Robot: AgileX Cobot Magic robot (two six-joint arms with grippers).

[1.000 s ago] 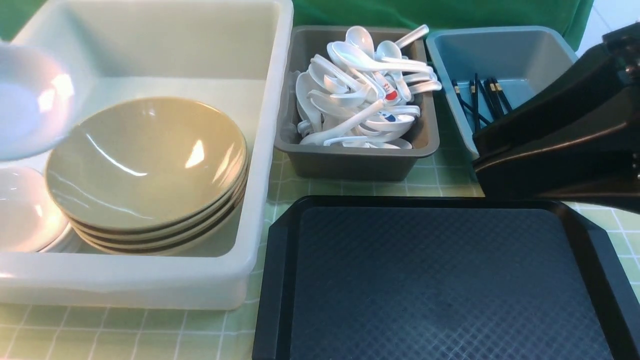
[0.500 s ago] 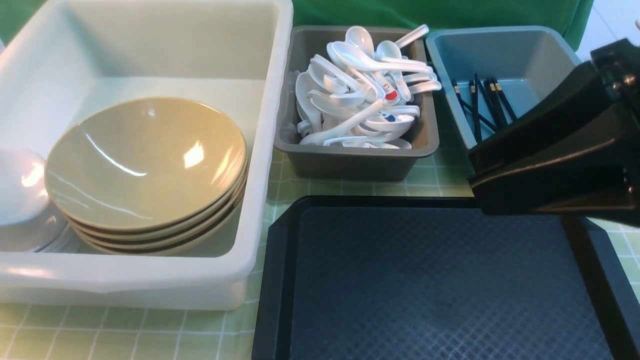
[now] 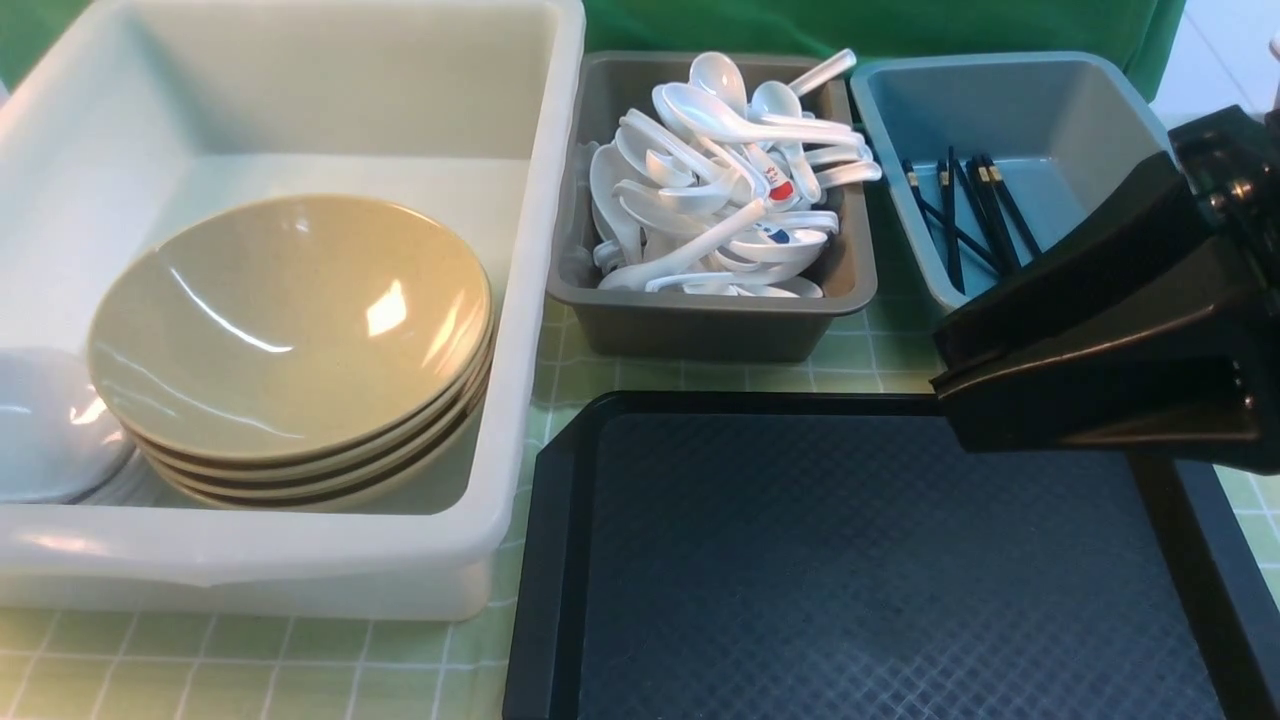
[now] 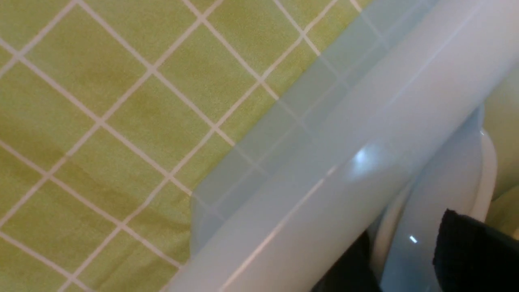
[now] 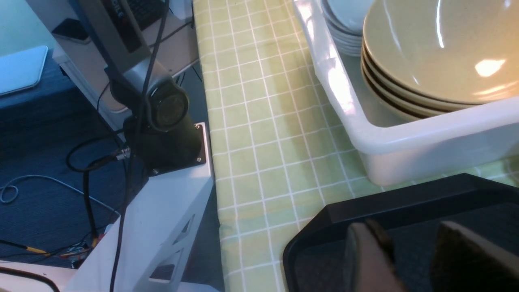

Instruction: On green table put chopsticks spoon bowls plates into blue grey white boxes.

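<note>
One more plate [image 3: 42, 428] lay stacked in the white box [image 3: 545, 250] beside the bowls [image 3: 290, 320]; our left pincer [image 4: 405, 261] had just parted off its rim, so we judged it delivered. Our right pincer [image 5: 411, 249] hung apart, empty.

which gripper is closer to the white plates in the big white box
Left. The left gripper is at the white plates, fingers either side of the top plate's rim inside the white box. The right gripper hovers over the black tray, beyond the tan bowls.
</note>
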